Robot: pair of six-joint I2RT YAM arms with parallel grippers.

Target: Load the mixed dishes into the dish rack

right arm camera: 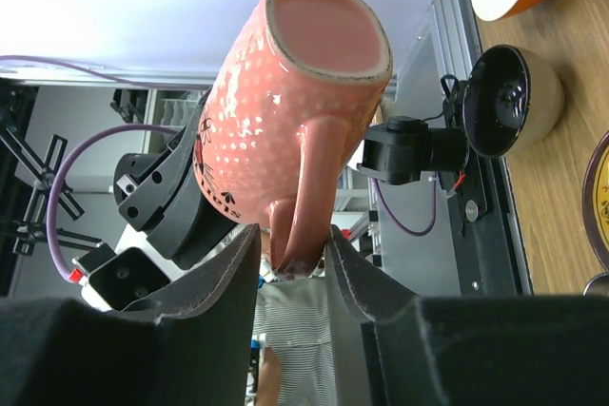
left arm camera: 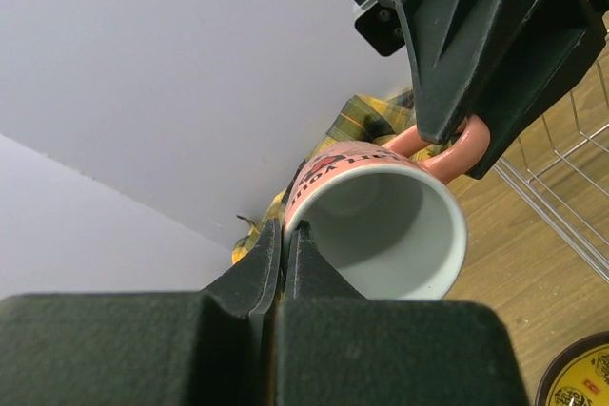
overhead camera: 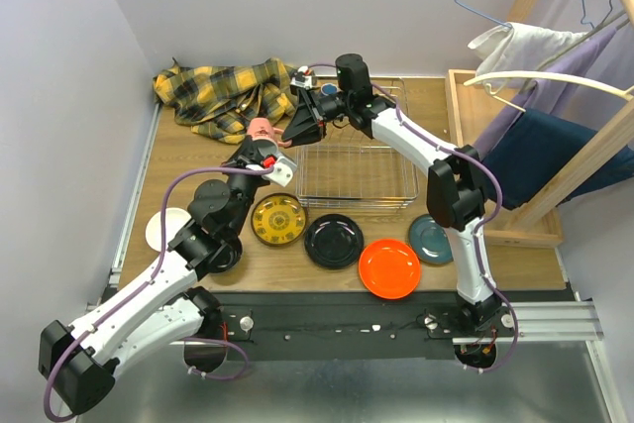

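Gripping the cup (left arm camera: pixel 381 221) by its rim, the left gripper (left arm camera: pixel 285 235) is pinched closed on the wall, cup raised off the table (overhead camera: pixel 188 160) just left of the dish rack (overhead camera: pixel 359 203). Right gripper (right arm camera: pixel 293 252) is closing on the cup's handle (right arm camera: pixel 306 178). Yellow plate (overhead camera: pixel 278 219), black plate (overhead camera: pixel 333 241), orange plate (overhead camera: pixel 388 267) and teal plate (overhead camera: pixel 430 239) lie on the table along the rack's near side.

The left arm (overhead camera: pixel 158 284) is stretched forward from its base, and the left gripper (overhead camera: pixel 262 144) is pinched shut on the rim of the pink cup (overhead camera: pixel 260 128). The right arm (overhead camera: pixel 426 156) is bent at the elbow and pointed to the left, and the right gripper (overhead camera: pixel 287 132) is closing on the cup's handle. Both grippers are held close together, above the table.
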